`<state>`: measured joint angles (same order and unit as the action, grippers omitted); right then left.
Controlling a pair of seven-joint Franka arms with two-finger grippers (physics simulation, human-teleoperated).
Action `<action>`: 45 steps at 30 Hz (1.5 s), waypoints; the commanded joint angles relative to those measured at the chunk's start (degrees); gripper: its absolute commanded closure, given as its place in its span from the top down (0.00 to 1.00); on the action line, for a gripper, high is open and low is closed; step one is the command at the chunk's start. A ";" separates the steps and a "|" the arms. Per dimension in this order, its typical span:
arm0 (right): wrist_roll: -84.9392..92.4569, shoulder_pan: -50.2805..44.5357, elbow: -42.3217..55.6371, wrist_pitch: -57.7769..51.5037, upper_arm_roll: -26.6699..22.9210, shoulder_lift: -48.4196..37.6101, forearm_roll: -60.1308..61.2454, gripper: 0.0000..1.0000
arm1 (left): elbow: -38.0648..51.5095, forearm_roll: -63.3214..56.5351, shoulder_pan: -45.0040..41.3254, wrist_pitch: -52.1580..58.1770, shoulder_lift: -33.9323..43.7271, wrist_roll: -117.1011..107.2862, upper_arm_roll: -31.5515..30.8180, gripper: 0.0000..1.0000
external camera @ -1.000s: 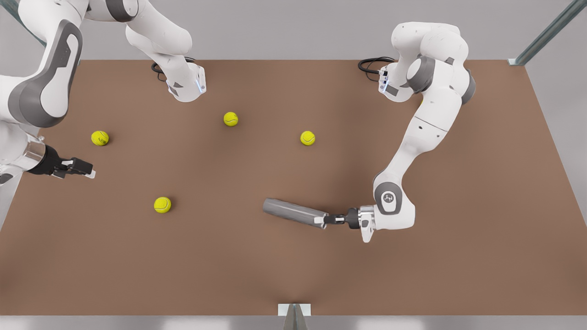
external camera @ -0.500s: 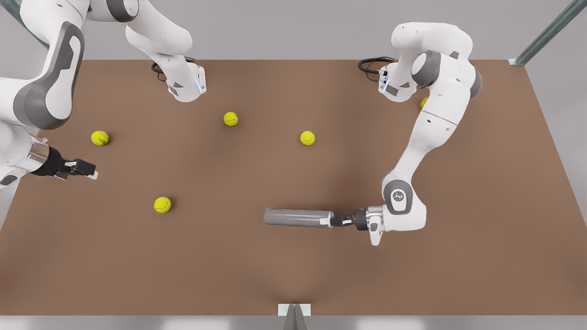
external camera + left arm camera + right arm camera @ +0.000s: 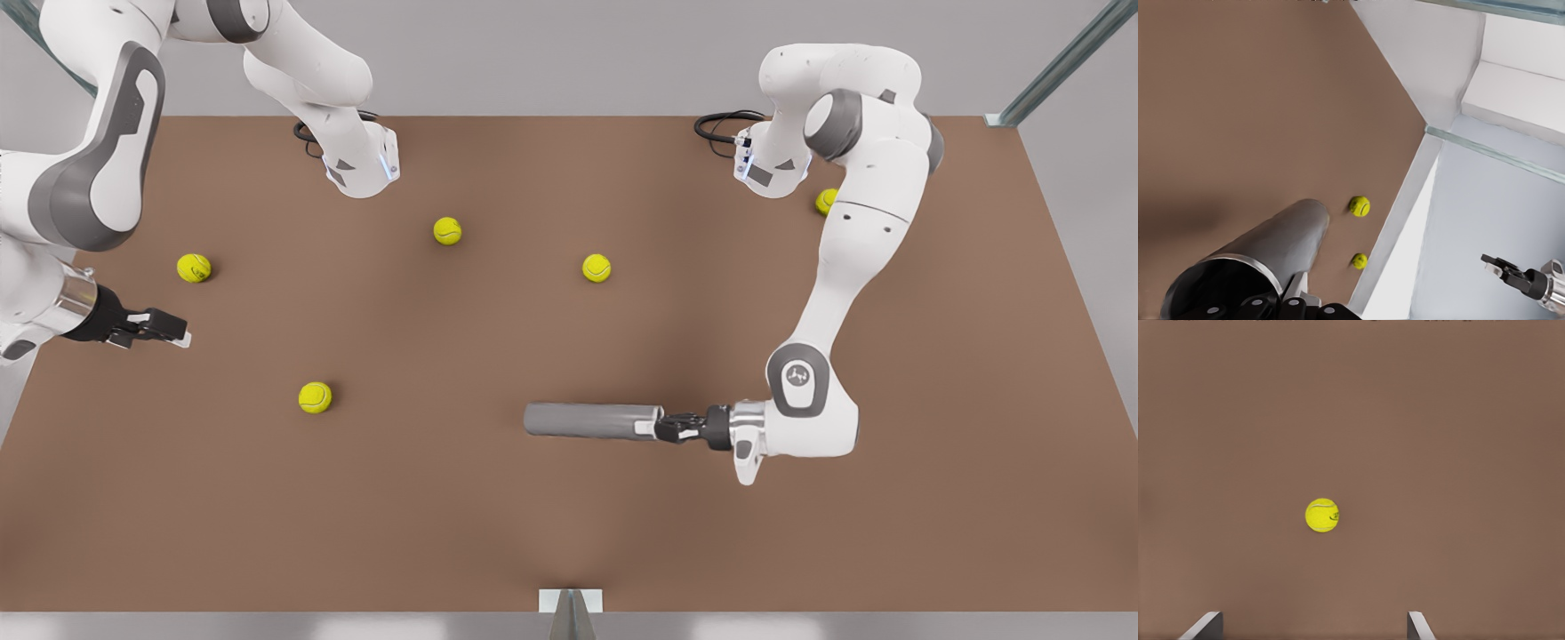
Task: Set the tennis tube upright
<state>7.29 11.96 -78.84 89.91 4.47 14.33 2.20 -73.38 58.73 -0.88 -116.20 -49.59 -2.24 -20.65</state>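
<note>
The tennis tube (image 3: 591, 420), a plain grey cylinder, is held level above the front half of the brown table (image 3: 569, 533). My left gripper (image 3: 667, 427) is shut on the rim of the end toward the front view's right. In the left wrist view the tennis tube (image 3: 1271, 247) stretches away from the left gripper (image 3: 1291, 303), its dark open mouth close by. My right gripper (image 3: 178, 339) waits open at the table's edge on the front view's left, with nothing between its fingertips (image 3: 1205, 627).
Several yellow-green tennis balls lie on the table, among them one (image 3: 315, 396) off the tube's free end, one (image 3: 597, 268) mid-table and one (image 3: 447, 230) further back. One ball (image 3: 1321, 515) lies below the right gripper. The two arm bases (image 3: 363, 169) stand at the back.
The left gripper has moved toward the front view's right with the tube's end in it, and the tube has swung from slanted to level. The right gripper has barely shifted.
</note>
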 commanded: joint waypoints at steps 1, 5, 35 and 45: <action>0.00 0.00 0.00 0.00 0.01 0.00 0.00 1.00 | -0.01 -0.72 0.00 0.01 0.10 0.04 0.00 0.21; -0.09 0.00 -0.09 0.00 0.18 0.08 0.00 1.00 | -0.18 -4.58 0.44 0.54 1.86 -3.30 -0.09 0.21; 0.00 0.08 -0.26 0.09 0.18 0.52 0.00 1.00 | -1.77 -39.12 3.52 8.36 16.98 -21.05 0.09 0.21; 0.00 0.08 -0.26 0.00 0.18 0.52 0.00 1.00 | -1.94 -52.48 2.72 11.87 20.49 -26.85 -0.09 0.21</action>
<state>7.29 12.04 -79.15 89.91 4.66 14.86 2.20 -75.32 9.01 1.85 -104.11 -29.11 -29.11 -20.81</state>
